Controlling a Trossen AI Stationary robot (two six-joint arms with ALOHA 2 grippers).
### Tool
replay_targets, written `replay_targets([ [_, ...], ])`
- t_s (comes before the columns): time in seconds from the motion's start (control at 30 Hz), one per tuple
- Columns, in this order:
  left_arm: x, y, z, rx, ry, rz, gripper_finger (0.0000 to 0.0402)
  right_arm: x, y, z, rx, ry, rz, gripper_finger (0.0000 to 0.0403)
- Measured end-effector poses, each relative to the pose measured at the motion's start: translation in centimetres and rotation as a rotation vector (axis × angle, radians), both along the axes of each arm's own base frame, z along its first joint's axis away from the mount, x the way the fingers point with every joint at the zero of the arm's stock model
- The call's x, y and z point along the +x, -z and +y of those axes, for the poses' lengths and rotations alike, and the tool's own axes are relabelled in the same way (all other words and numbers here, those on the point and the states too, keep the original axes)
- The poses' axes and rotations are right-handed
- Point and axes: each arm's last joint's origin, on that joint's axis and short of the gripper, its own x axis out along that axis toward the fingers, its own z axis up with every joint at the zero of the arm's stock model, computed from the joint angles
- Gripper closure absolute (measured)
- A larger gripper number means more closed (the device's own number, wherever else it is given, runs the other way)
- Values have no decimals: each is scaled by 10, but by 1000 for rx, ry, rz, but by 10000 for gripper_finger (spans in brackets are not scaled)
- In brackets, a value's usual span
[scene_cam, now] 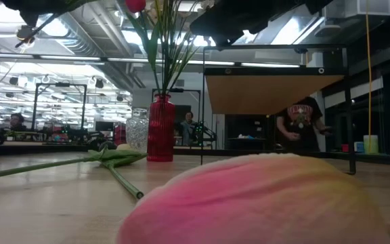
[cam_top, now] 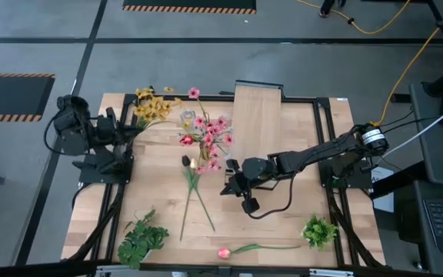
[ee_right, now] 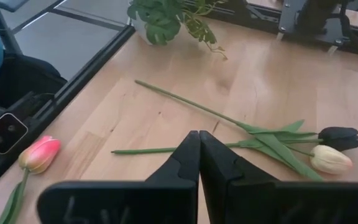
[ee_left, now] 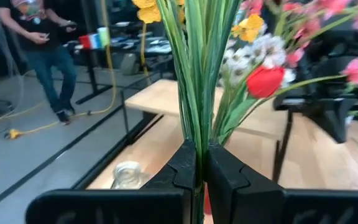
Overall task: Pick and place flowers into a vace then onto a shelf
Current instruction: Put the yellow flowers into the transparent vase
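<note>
Two grippers are in view, both with fingers pressed together. The left gripper [ee_left: 197,171] sits at the table's left edge and pinches a bundle of green stems of yellow flowers [cam_top: 151,105], which reach toward the back left corner. The right gripper [cam_top: 241,187] hovers over the table's middle with nothing between its fingers. A red vase [scene_cam: 160,127] stands just left of the shelf [cam_top: 257,115] and already holds pink and red blossoms [cam_top: 208,135]; the clear glass vase [cam_top: 188,118] stands just behind it, apart from the shelf, and is empty. Two tulips, one dark [ee_right: 339,137] and one cream [ee_right: 330,159], lie crossed on the tabletop in front of the red vase, directly beside the right gripper. A pink tulip [cam_top: 224,252] lies alone at the front edge. Leafy green bunches occupy the front left [cam_top: 141,238] and front right [cam_top: 319,230] corners. A person [scene_cam: 301,124] stands in the room beyond the table.
</note>
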Motion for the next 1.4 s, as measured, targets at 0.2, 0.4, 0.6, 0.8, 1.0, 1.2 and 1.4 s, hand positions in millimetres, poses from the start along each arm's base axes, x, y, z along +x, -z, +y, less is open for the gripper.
replay_targets([
  [0.2,-2,-18,0,49,144,-57,390,1,0,-3,-4,5,-4,393],
  [0.4,0,-24,-3,112,200,-101,390,1,0,-5,-4,10,-4,393],
  [0.6,3,-15,-9,136,247,-150,390,1,0,-5,-2,7,-5,393],
  [0.8,6,-10,-14,176,290,-198,390,2,-1,-4,0,7,-12,393],
  [1.0,11,0,-20,167,291,-189,390,2,-1,-4,0,7,-14,393],
  [1.2,18,15,-28,156,268,-184,390,2,-3,-4,5,7,-32,393],
  [1.4,26,28,-33,148,309,-211,390,3,-3,-4,5,7,-34,393],
])
